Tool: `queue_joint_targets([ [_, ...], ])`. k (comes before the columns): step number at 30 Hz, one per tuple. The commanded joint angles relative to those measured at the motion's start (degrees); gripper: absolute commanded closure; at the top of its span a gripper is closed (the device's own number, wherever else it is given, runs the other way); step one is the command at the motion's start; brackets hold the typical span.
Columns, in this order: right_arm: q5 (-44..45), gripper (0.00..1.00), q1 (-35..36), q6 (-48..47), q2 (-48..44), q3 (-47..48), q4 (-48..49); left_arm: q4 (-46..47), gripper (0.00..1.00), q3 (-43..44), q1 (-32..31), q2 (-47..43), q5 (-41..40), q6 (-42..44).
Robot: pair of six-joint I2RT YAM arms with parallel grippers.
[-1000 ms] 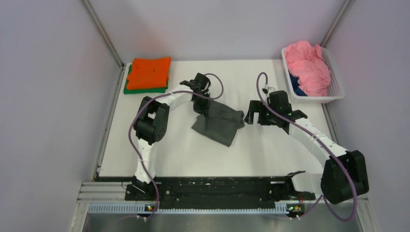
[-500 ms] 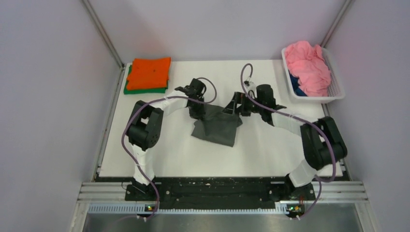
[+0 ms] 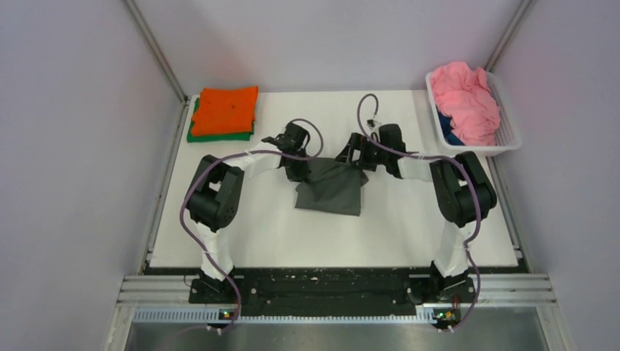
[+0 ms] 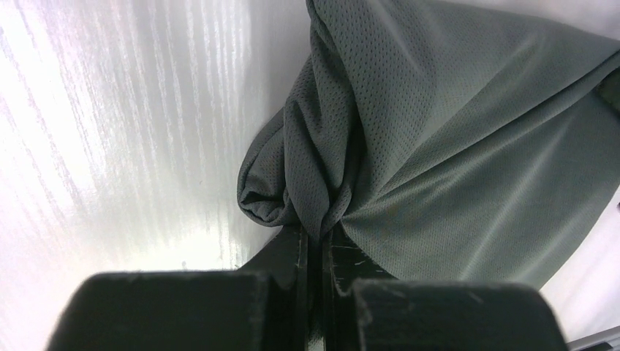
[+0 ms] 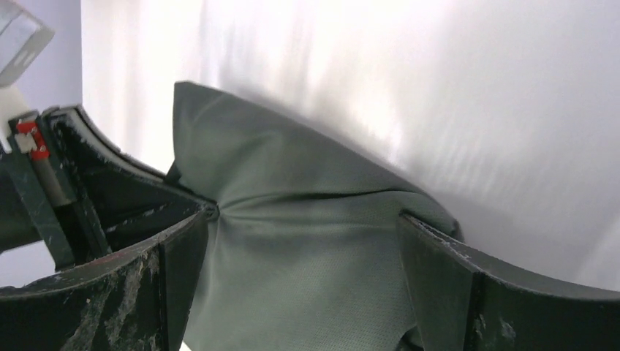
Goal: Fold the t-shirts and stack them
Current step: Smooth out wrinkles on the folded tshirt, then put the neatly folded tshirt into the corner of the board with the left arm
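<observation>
Top view: my right pincer (image 3: 356,157) has swung in since a second ago and is now at the far right corner of the dark grey tee (image 3: 333,194), mid-table (image 3: 409,227). The tee lies squarer. My left pincer (image 3: 300,168) stays at its far left corner.

Left wrist: the left pincer (image 4: 316,238) is pinching a bunched fold of the dark grey tee (image 4: 453,161).

Right wrist: the right pincer (image 5: 300,248) is spread wide, with cloth between the fingers (image 5: 172,270) but not gripped.

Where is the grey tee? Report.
Top view: the grey tee lies centred on the table, its far edge between the left pincer, shut on it, and the open right pincer.
</observation>
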Motion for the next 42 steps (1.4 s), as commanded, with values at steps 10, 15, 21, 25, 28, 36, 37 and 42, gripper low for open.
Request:
queue_joint_targets([
  [10, -0.13, 0.01, -5.32, -7.10, -12.88, 9.87, -8.30, -7.93, 1.00, 20.64, 2.57, 2.23, -15.48, 8.60],
  [15, 5.12, 0.01, -6.08, -8.98, -16.19, 8.09, -10.68, -12.92, 1.00, 31.70, 5.70, 7.43, -20.77, 15.90],
  [21, 12.79, 0.01, -6.15, -14.25, -18.79, 7.02, -15.33, -13.77, 1.00, 40.83, 10.11, 11.35, -27.39, 25.19],
  [25, 17.54, 0.01, -6.13, -16.06, -20.61, 5.92, -16.71, -14.04, 1.00, 46.99, 12.69, 13.32, -31.36, 31.25],
  [28, 19.46, 0.01, -6.14, -16.84, -21.79, 5.41, -18.31, -14.25, 1.00, 49.61, 14.87, 13.11, -30.61, 32.40],
  [36, 22.51, 0.01, -6.17, -17.00, -22.23, 5.26, -22.16, -15.86, 1.00, 53.42, 21.79, 10.89, -17.21, 28.30],
  [37, 22.12, 0.01, -6.15, -16.84, -22.26, 5.11, -22.14, -15.53, 1.00, 53.45, 22.11, 10.48, -16.60, 28.37],
  [42, 22.05, 0.01, -6.13, -16.24, -22.54, 4.92, -22.17, -17.35, 1.00, 58.71, 23.05, 10.20, -11.75, 28.87],
])
